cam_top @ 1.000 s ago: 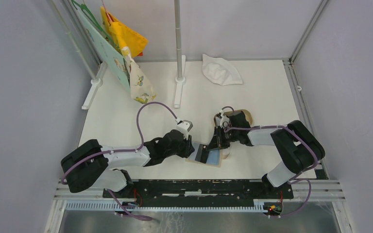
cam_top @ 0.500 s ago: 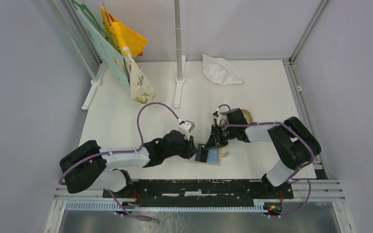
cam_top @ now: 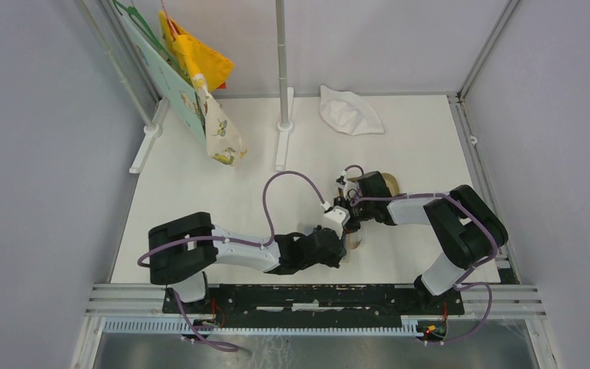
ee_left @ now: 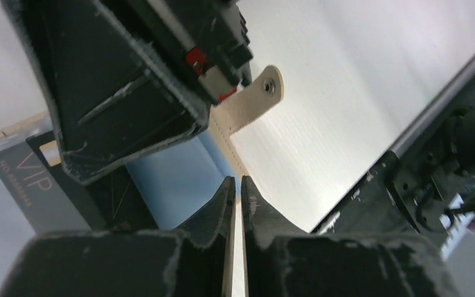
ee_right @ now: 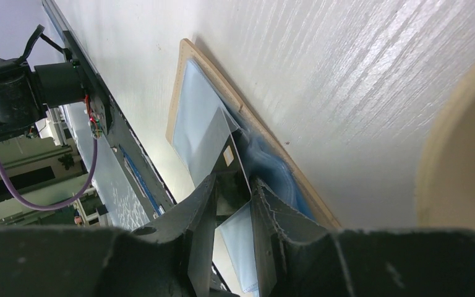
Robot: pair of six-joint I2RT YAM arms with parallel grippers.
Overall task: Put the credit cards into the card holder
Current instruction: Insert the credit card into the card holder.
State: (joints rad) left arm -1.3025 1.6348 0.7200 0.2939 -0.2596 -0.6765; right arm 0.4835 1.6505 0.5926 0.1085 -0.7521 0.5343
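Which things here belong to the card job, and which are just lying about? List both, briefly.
Job in hand:
- card holder, lying open
- black card, between the right fingers
- left end effector
- right end effector

Lying about:
- white cloth
- tan tray
- hanging fabric pieces
- stand pole

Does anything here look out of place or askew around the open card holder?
Yes. The black card between the right gripper's fingers stands tilted against the card holder's blue lining, not flat in a pocket, and the lining beside it looks puckered.
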